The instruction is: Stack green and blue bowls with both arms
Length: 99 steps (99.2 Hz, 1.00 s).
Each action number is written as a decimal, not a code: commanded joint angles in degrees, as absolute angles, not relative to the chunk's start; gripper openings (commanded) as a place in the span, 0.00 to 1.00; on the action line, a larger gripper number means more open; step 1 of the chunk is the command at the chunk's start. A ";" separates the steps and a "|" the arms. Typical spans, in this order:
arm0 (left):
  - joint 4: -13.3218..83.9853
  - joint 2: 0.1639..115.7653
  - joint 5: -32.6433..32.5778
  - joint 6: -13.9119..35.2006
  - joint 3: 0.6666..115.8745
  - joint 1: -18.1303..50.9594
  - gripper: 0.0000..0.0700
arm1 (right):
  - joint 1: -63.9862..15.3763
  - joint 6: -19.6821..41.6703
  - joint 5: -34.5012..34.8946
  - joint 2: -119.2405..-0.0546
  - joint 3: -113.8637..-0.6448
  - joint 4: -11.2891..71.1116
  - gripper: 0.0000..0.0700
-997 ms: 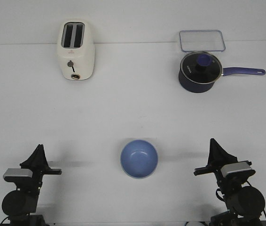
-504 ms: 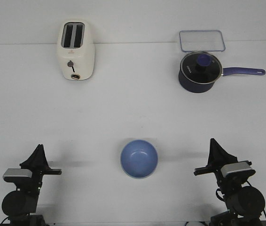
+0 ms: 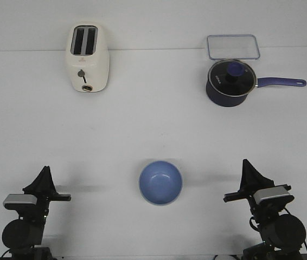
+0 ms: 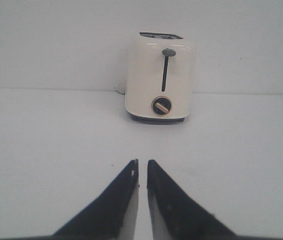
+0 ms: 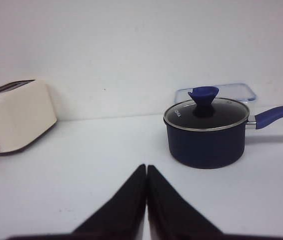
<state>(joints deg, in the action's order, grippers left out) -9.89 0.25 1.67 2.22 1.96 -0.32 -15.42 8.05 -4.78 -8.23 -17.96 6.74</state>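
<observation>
A light periwinkle blue bowl (image 3: 160, 182) sits upright on the white table at the front centre, between my two arms. No separate mint green bowl shows in any view. A pale edge runs along the blue bowl's near rim, and I cannot tell what it is. My left gripper (image 3: 45, 169) rests at the front left, apart from the bowl. In the left wrist view (image 4: 142, 161) its jaws stand nearly together with a thin slit and hold nothing. My right gripper (image 3: 245, 162) rests at the front right. In the right wrist view (image 5: 147, 166) its jaws are pressed together and empty.
A cream toaster (image 3: 88, 58) stands at the back left, also in the left wrist view (image 4: 158, 82). A dark blue lidded saucepan (image 3: 229, 83) with a long handle stands at the back right, also in the right wrist view (image 5: 206, 132). A clear lid (image 3: 233, 46) lies behind it.
</observation>
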 commanded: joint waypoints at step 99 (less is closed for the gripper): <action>-10.39 0.19 1.78 2.22 0.82 -0.36 0.02 | -1.17 -13.74 0.03 -0.08 -0.73 2.98 0.00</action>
